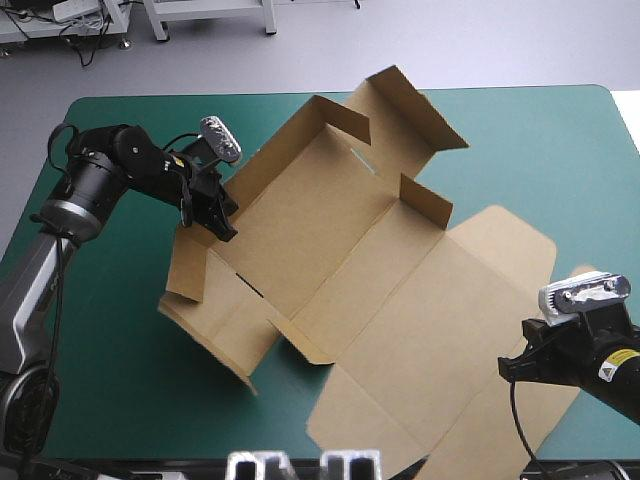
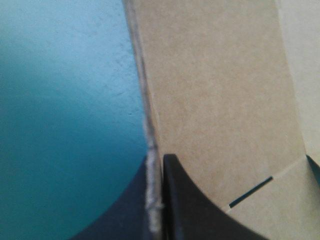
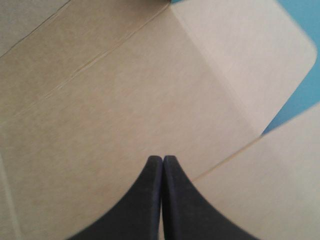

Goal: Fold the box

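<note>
The brown box (image 1: 340,250) lies open in the middle of the table, its far and left walls raised and its lid panel flat toward the near right. My left gripper (image 1: 222,222) is shut on the top edge of the left wall. In the left wrist view the board's edge (image 2: 150,150) runs between the black fingers of that gripper (image 2: 159,160). My right gripper (image 1: 505,368) hovers at the near right over the flat lid. In its own view its fingers meet in one point, the gripper (image 3: 162,159) shut above bare brown board (image 3: 125,90) with nothing held.
Teal-green cover (image 1: 100,330) shows to the left of the box and along the far right (image 1: 560,150). The lid's near flaps (image 1: 360,425) reach close to the table's near edge. A raised corner flap (image 1: 425,200) stands at the box's far right corner.
</note>
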`<state>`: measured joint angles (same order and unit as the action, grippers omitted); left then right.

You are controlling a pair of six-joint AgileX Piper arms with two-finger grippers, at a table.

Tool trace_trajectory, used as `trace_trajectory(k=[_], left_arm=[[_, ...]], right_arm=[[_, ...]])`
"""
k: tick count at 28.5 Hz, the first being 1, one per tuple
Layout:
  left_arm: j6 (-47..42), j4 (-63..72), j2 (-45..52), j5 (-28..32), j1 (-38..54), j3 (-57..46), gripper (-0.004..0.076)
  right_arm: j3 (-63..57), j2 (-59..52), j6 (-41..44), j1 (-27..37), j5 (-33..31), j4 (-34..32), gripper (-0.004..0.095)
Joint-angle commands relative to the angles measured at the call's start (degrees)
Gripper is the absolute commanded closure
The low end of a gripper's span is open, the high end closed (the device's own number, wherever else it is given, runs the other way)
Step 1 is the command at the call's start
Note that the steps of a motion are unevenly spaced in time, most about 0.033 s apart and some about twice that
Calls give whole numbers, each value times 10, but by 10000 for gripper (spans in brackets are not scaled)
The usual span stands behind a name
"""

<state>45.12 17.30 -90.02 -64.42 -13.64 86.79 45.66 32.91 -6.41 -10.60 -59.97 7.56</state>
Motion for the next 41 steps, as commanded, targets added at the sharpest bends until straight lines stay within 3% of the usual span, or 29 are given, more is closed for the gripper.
trace_trajectory(k=[1, 8, 13, 17, 23, 31, 39, 41], left_arm=[[-8, -86, 27, 54, -36, 38, 734], [-3, -120, 27, 134, -83, 52, 734], [40, -173, 27, 198, -138, 52, 734], [121, -166, 27, 204, -173, 52, 734], [176, -135, 32, 190, -178, 48, 734], [328, -20, 76, 222, -178, -4, 734], [338, -37, 84, 370, -177, -105, 734], [337, -37, 90, 433, -177, -150, 734]], right_arm=[[12, 2, 0, -1, 48, 9, 923], [14, 5, 8, -1, 112, 11, 923], [22, 33, 16, -1, 121, 12, 923], [41, 58, 23, -1, 124, 14, 923], [77, 76, 25, -1, 133, 11, 923], [129, 116, 27, -1, 133, 10, 923], [194, 193, 25, -1, 154, 6, 923], [225, 230, 24, -1, 151, 6, 923]])
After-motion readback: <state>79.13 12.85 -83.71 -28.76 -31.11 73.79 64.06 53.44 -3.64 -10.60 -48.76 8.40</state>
